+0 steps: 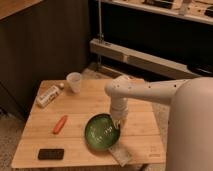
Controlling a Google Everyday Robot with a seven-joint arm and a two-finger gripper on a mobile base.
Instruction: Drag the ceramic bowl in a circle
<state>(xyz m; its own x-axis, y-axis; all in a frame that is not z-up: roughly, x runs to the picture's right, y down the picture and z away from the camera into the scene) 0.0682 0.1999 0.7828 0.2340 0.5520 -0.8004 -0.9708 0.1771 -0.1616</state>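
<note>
The ceramic bowl (101,132) is round, shallow and glossy dark green. It sits on the wooden table (80,105) near the front, right of centre. My gripper (118,121) reaches down from the white arm (150,92) onto the bowl's right rim. The bowl's front edge lies close to a pale packet.
A translucent white cup (74,81) stands at the back left. A white bottle (48,96) lies at the left edge. An orange carrot-like item (60,124) lies left of the bowl. A black phone-like slab (50,153) is at front left. A pale packet (120,154) lies at the front edge.
</note>
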